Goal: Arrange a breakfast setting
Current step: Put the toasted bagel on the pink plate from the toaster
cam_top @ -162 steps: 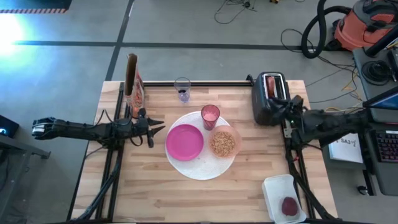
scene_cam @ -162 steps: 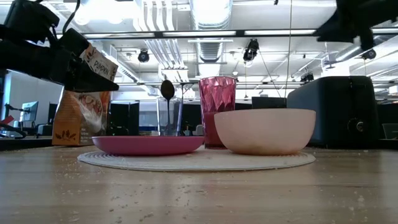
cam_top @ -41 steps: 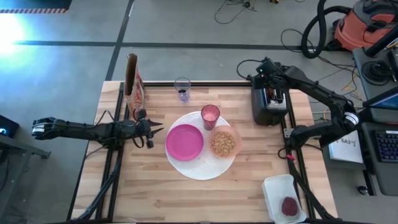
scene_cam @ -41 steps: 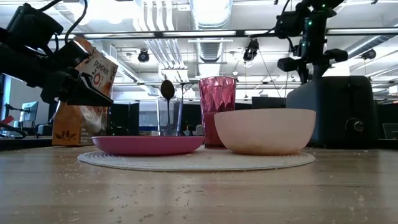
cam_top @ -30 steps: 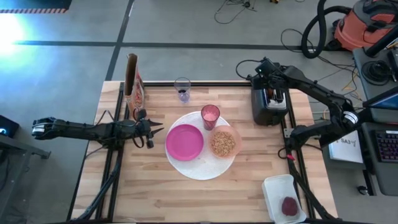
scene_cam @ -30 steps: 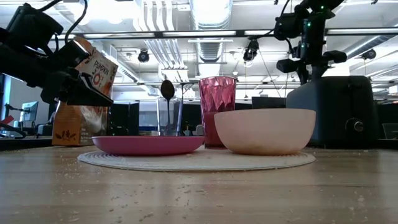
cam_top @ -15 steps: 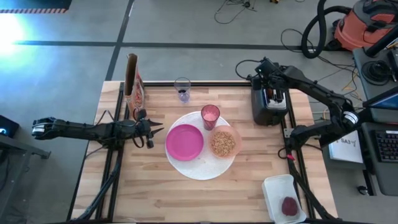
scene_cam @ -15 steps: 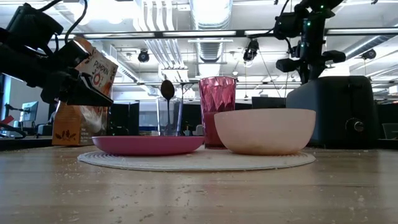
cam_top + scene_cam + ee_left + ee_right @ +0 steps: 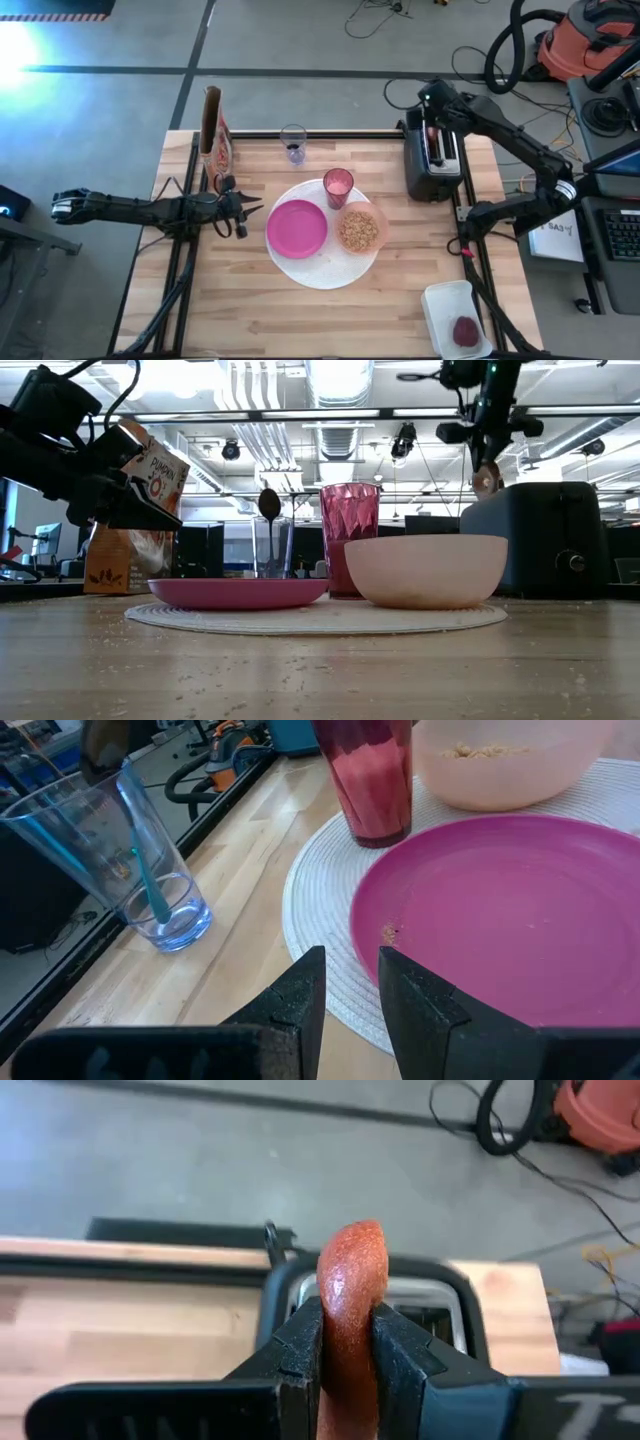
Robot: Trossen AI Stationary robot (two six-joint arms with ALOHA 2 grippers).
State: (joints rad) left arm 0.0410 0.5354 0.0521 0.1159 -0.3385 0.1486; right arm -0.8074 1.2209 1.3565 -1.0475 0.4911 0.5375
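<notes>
My right gripper [image 9: 487,460] is above the black toaster [image 9: 432,165] at the far right and is shut on the round toasted bread [image 9: 352,1265]. My left gripper [image 9: 240,212] hovers left of the magenta plate [image 9: 297,228], open by a narrow gap and empty. The plate, the pink bowl [image 9: 360,230] of cereal and the pink tumbler [image 9: 338,186] stand on the big white round disc [image 9: 320,270]. The blue-handled spoon [image 9: 150,885] stands in a clear glass [image 9: 293,143]. The dark-red fruit [image 9: 466,331] lies in a white tray. My right gripper pinches the bread's two flat faces [image 9: 348,1342] between its two fingers. The fingers come from above, pointing down. The bread stands on edge, reaches out past the fingertips and hangs below them [image 9: 486,481], just over the toaster's top.
A cereal box [image 9: 213,135] stands at the far left corner, close behind my left arm. The white tray [image 9: 455,318] sits at the near right corner. The near half of the wooden table [image 9: 250,310] is bare wood.
My right gripper has gone up from the toaster's slot with the bread between its fingers. The bread has come out of the slot and now shows above the toaster in the low view.
</notes>
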